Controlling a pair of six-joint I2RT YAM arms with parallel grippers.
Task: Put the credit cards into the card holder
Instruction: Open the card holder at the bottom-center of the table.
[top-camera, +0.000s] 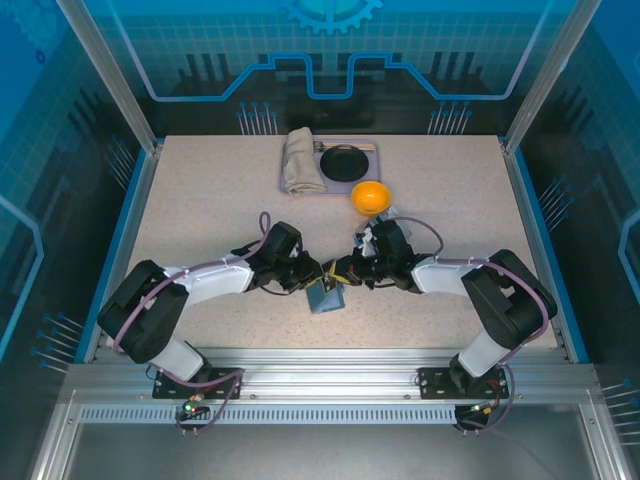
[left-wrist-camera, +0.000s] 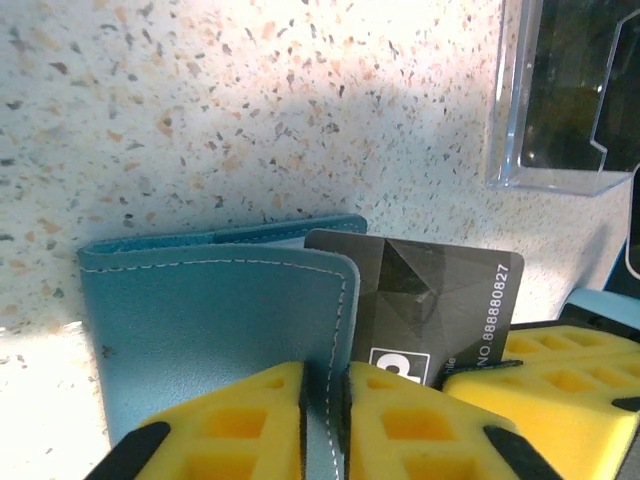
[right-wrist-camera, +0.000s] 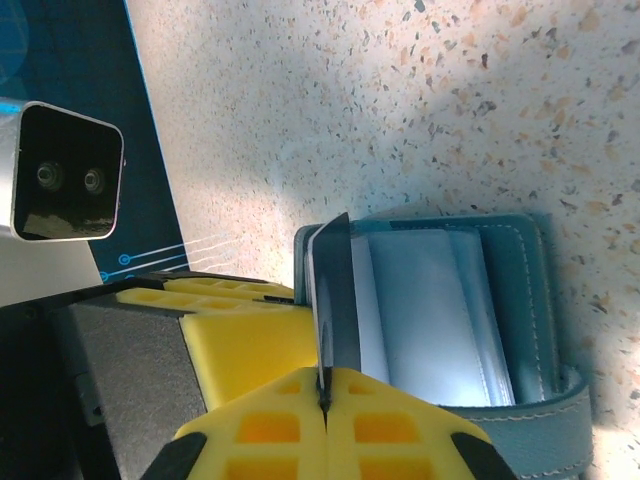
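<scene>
Left gripper (left-wrist-camera: 325, 400) is closing on the flap of the card holder (left-wrist-camera: 220, 320). Right gripper (right-wrist-camera: 325, 395) pinches 1 dark credit card (right-wrist-camera: 335, 300), partly inside it. Both arms bend inward, meeting near the middle of the table (top-camera: 200, 200).

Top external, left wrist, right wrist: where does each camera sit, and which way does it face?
Top external: above, behind; looks down on the table; left arm, right arm show.
Left wrist: looks along its jaws, closing on the card holder.
Right wrist: looks along its jaws, shut on the dark card.
Both wrist views share card holder and dark card.
</scene>
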